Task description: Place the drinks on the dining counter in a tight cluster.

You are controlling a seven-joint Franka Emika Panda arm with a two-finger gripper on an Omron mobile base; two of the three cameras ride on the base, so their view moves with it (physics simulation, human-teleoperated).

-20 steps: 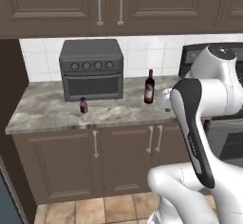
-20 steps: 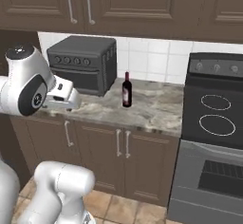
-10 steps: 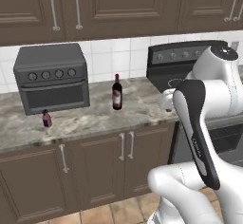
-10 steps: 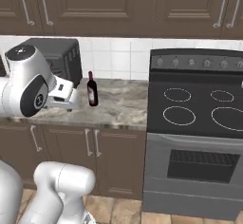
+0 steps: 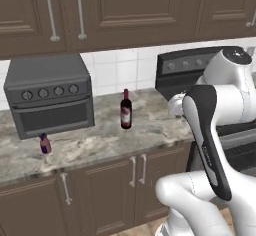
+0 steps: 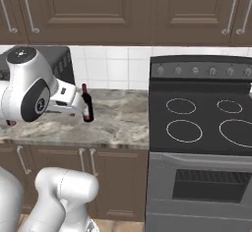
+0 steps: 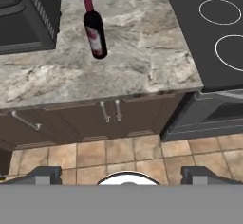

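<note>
Left base view first: we've got the dark wine bottle [image 5: 126, 110] standing upright on the stone counter [image 5: 150, 130], roughly mid-depth, a bit right of the grey toaster oven [image 5: 50, 95]. The small reddish-brown bottle [image 5: 45, 143] sits closer to the front edge, just in front of the oven's lower left corner. Both are well apart from each other, so no cluster yet, and this looks like the oven counter, not the dining one, so we figure they need carrying over.

Right base view: the wine bottle [image 6: 87, 103] stands around the middle of the counter's depth, with the black stove [image 6: 202, 128] off past the counter's right end. The arm's white body partly covers the bottle's lower side.

Hand view: the gripper [image 7: 121, 173] hangs over the tiled floor in front of the cabinets, fingers spread wide, nothing between them. The wine bottle [image 7: 95, 26] is far off, near the oven side of the counter.

Handling guess: glass, so stiff, slick and breakable, and tall enough to tip. We'd grab the wine bottle around the body at the label, not the thin neck. The little one should be light; grab it mid-body.
</note>
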